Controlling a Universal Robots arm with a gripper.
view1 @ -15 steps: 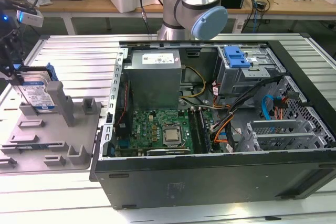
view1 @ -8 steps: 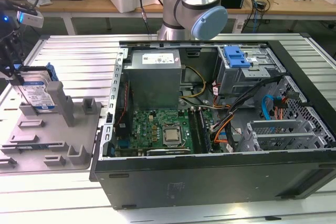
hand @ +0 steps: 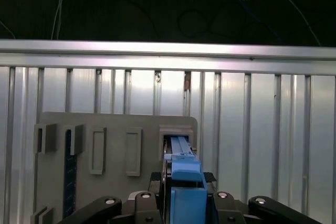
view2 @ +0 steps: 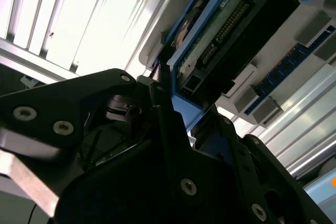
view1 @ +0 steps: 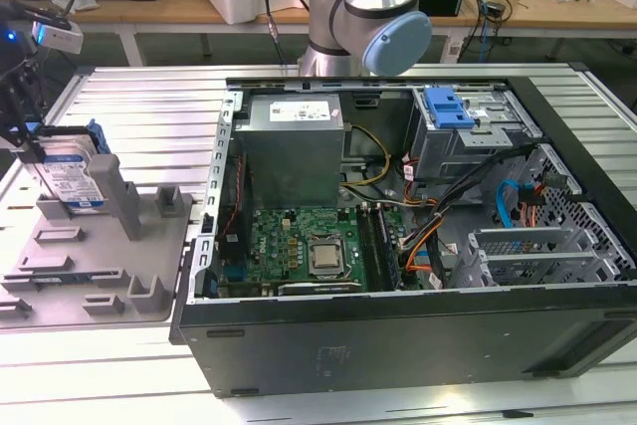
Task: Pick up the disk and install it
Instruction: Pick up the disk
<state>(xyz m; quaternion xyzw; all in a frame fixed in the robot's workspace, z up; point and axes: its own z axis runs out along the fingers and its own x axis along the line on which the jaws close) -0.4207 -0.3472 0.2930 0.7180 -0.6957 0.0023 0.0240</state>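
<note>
Exterior view: the disk (view1: 72, 178) is standing on edge in a slot of the grey holder (view1: 109, 276) at the view's left, well apart from the open case (view1: 398, 345). Both are lying on the slatted worktop (view1: 129, 106). The end effector (view1: 35, 151) is sitting at the disk's outer edge.

First wrist view: the end effector (hand: 184, 178) is straddling the disk (hand: 181, 148) edge-on. A finger (hand: 156, 178) is pressing on each side of the blue bracket (hand: 186, 192), so I am reading it as clamped on the disk. The disk's lower end is resting in the holder (hand: 115, 124).

Handling, as judgement:
- The body is reading as a stiff metal slab, fairly dense for its size, with no give expected under the clamp.
- The bare metal faces are probably sliding easily against hard pads, while the plastic bracket is likely offering better purchase.
- It is a shock-sensitive part, so knocks against the holder walls are risking damage.
- In the second wrist view the circuit board (view2: 226, 35) is lying exposed on one face. That face and its connector are the places to be avoiding.
- The best hold is looking like the two broad flanks at the bracket, near the free edge.

Look: a silver rectangle carrying a white-and-blue label (view1: 78, 184), with blue plastic running round its edges.
</note>
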